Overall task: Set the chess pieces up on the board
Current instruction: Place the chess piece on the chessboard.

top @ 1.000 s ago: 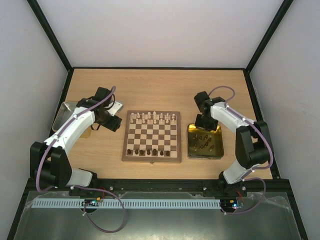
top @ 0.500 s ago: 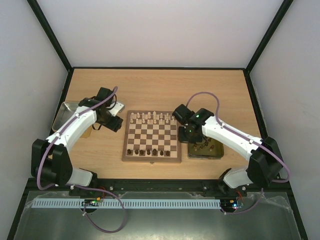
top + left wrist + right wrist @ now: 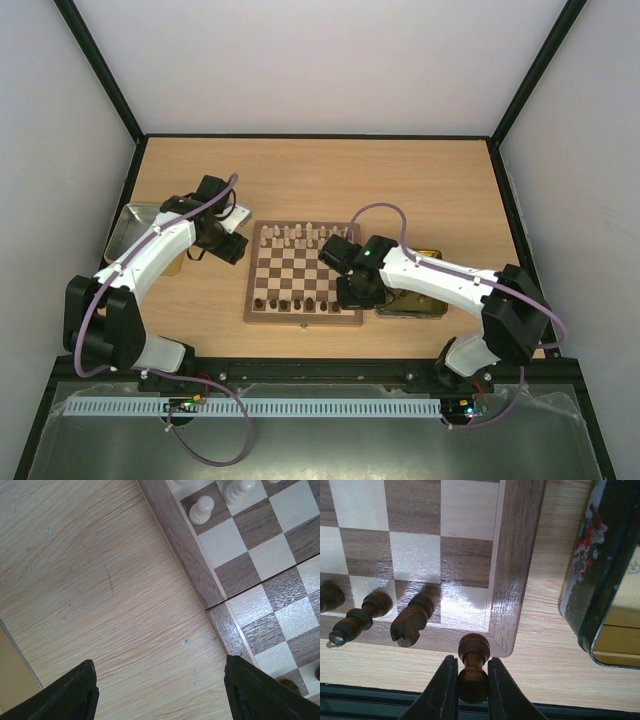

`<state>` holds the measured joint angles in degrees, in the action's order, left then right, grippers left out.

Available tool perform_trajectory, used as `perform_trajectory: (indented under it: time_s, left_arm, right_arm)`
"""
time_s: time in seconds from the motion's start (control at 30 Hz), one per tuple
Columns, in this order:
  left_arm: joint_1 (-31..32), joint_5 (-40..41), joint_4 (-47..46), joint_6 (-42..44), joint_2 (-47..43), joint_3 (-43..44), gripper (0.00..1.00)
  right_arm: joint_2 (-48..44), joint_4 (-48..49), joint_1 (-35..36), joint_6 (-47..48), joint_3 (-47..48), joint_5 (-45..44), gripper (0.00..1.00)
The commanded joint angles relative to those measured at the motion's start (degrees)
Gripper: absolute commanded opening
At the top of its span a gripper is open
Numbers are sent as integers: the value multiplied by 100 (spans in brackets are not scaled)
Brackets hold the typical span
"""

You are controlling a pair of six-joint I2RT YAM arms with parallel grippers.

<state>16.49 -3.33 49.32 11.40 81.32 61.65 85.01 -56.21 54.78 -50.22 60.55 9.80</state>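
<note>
The board (image 3: pixel 303 270) lies mid-table, with pale chess pieces (image 3: pixel 298 236) along its far rows and dark ones (image 3: pixel 292 303) along its near row. My right gripper (image 3: pixel 472 660) is shut on a dark brown pawn (image 3: pixel 474 649), held above the board's near right corner (image 3: pixel 512 605). A dark knight (image 3: pixel 412 618) and bishop (image 3: pixel 360 620) stand just left of it. From above, the right gripper (image 3: pixel 353 291) hangs over that corner. My left gripper (image 3: pixel 160 662) is open and holds nothing, over bare table beside the board's left border (image 3: pixel 192 562). A pale pawn (image 3: pixel 201 509) stands nearby.
The gold tray (image 3: pixel 420 304), seen as a dark-walled tin (image 3: pixel 607 575) in the right wrist view, sits right of the board, half hidden by the right arm. A silver tray (image 3: pixel 128 226) lies at far left behind the left arm (image 3: pixel 150 250).
The right arm has swung left from the gold tray to the board's near right corner, carrying the dark pawn. The left arm has barely moved.
</note>
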Motion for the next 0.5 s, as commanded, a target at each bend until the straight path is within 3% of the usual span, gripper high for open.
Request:
perform_trajectory:
  time_s: [0.0, 0.47]
  left_arm:
    - [23, 86, 48, -32, -2, 12, 69]
    - [29, 87, 7, -64, -1, -3, 69]
  right_arm:
    - [128, 71, 88, -142, -39, 65, 11]
    - [527, 280, 89, -65, 16, 31, 12]
